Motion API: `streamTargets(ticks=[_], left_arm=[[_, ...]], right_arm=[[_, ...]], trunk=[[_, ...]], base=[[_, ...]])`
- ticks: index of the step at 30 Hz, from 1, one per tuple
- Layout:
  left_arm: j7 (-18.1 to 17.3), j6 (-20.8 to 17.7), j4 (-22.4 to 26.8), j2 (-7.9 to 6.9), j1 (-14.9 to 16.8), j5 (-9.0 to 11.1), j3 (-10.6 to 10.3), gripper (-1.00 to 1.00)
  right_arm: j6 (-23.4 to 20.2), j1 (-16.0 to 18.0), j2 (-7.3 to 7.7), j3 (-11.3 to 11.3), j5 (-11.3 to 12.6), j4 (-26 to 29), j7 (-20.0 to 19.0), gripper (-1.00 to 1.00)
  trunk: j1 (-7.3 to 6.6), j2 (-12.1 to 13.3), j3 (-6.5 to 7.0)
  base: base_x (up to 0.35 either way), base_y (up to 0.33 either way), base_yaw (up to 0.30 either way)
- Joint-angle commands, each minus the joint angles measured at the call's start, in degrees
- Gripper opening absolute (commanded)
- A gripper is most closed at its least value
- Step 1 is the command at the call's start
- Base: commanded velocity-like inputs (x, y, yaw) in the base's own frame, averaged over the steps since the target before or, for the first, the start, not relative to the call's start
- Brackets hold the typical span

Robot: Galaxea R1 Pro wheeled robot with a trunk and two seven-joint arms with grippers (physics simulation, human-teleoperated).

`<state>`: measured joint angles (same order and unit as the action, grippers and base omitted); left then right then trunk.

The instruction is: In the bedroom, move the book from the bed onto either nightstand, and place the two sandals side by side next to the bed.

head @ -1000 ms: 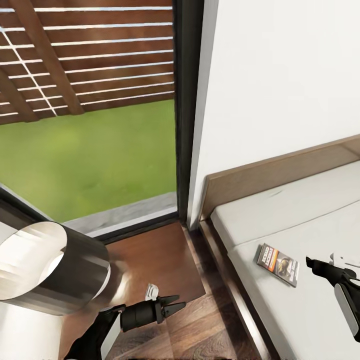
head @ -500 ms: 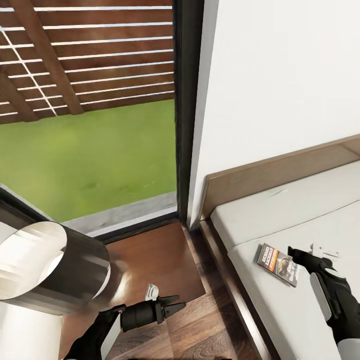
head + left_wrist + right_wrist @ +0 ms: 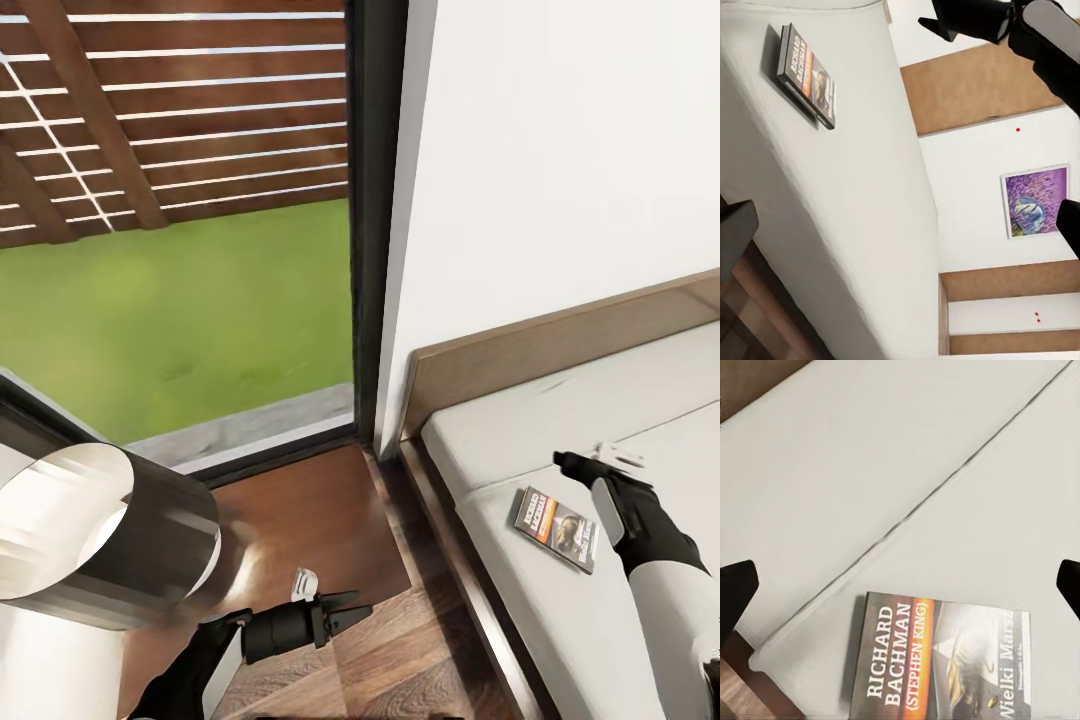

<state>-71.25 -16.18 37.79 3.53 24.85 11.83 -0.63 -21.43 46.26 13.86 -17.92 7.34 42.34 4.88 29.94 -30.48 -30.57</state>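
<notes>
The book (image 3: pixel 555 527), orange and white with a dark picture, lies flat on the pale mattress of the bed (image 3: pixel 600 610) near its left edge. My right gripper (image 3: pixel 571 465) hovers open just beyond the book's far side, over the mattress. The right wrist view has the book (image 3: pixel 937 660) close below, between the widely spread fingertips (image 3: pixel 736 585). My left gripper (image 3: pixel 352 606) is open and empty above the floor, beside the nightstand (image 3: pixel 310 510). From the left wrist view the book (image 3: pixel 807 73) lies on the bed (image 3: pixel 855 225). The sandals are out of view.
A silver cylindrical lamp shade (image 3: pixel 100 540) stands over the nightstand's left part. A tall black-framed window (image 3: pixel 370 220) with grass outside is behind it. The wooden headboard (image 3: pixel 540 350) meets the white wall. A purple picture (image 3: pixel 1035 201) hangs on the far wall.
My right arm has swung left and away from me, from the right of the book to just past its far side. The left arm and the book have not moved.
</notes>
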Motion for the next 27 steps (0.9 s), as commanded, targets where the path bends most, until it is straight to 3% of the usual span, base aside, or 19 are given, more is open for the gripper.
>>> streamTargets(ticks=[1,12,27], left_arm=[[-0.12,-0.6,0.01,-0.01,0.02,0.32,-0.07,1.0],[-0.12,-0.63,0.01,-0.01,0.02,0.38,-0.07,1.0],[-0.12,-0.68,0.01,-0.01,0.02,0.38,-0.07,1.0]], right_arm=[[-0.27,0.07,-0.01,0.18,0.52,0.14,0.32,1.0],[-0.5,0.15,0.03,0.54,0.48,0.38,-0.05,1.0],[-0.33,0.14,0.11,0.52,0.46,-0.16,0.24,1.0]], trunk=[[0.02,-0.07,-0.06],[0.02,-0.07,-0.14],[0.02,-0.07,-1.41]], base=[[0.0,0.0,0.0],[0.0,0.0,0.0],[0.0,0.0,0.0]])
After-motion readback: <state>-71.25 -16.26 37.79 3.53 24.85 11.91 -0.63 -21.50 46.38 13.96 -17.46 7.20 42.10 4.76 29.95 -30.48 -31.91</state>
